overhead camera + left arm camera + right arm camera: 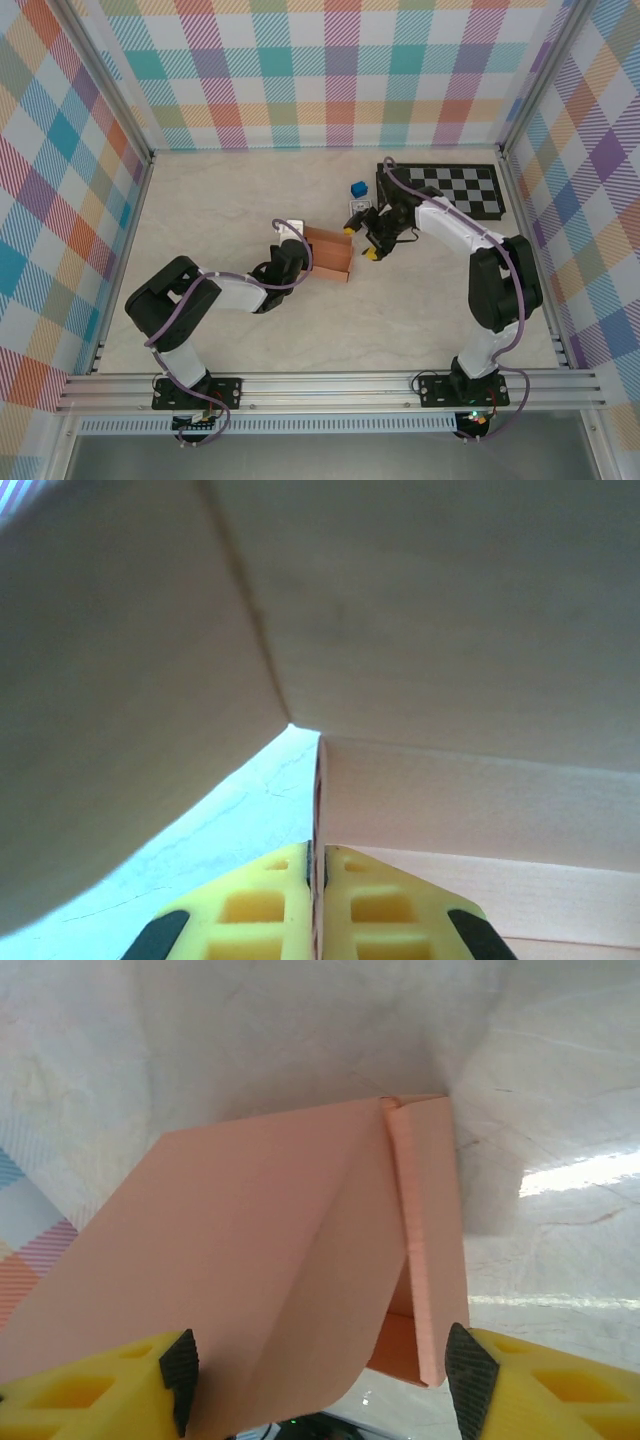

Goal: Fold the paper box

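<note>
Two claws meet at one paper box (328,254), which stands half-formed on the table (220,200), left of the checked mat (455,188) and a little nearer the front edge. The left claw (315,852) is pinched tight on a thin wall of the box. The right claw (322,1365), between box and mat, stands wide, a curling flap between its fingers; contact is unclear.

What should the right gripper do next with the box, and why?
Probably close the right gripper on the loose flap and press it along its crease: its jaws stand open around that flap, while the left gripper is shut on the box, steadying it.
</note>
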Controlling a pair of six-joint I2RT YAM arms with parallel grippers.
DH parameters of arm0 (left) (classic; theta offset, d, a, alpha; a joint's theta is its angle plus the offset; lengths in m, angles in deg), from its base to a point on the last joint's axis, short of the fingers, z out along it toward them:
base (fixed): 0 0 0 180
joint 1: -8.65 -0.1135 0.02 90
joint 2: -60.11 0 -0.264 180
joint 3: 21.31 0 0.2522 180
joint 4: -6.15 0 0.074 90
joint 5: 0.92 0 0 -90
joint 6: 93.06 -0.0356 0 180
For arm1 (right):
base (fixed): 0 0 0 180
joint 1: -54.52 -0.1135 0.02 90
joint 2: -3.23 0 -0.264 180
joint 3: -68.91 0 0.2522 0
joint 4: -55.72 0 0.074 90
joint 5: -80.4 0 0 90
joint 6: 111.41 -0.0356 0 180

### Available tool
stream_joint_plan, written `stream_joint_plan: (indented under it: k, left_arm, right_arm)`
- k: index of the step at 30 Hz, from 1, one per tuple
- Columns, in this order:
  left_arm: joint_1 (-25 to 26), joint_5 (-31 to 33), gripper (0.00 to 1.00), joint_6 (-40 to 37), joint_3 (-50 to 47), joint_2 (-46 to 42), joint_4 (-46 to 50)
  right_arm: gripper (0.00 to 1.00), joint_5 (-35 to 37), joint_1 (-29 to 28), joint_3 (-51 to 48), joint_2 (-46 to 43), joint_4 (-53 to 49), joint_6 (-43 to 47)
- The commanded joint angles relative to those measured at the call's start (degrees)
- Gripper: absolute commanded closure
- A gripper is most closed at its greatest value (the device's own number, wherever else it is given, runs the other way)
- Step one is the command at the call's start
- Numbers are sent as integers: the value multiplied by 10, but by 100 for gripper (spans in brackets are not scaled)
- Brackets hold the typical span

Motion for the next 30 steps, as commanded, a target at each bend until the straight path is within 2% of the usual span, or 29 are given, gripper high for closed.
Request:
stream_joint_plan:
  k: [1, 5, 14, 22, 30]
  left_arm:
    - [9, -2, 94, 9, -14, 17, 28]
    - [8, -7, 94, 18, -15, 17, 28]
    - [8, -10, 90, 39, -11, 18, 37]
    - [8, -25, 75, 52, -28, -6, 18]
    - [8, -48, 70, 63, -42, -40, 26]
  right_arm:
    - [32, -21, 2, -7, 5, 39, -75]
    - [39, -35, 1, -21, 13, 85, -114]
    - [50, -6, -8, -71, 4, 149, -174]
    - [59, 40, -16, -117, 6, 180, -184]
    - [62, 70, -20, -134, 4, 185, -176]
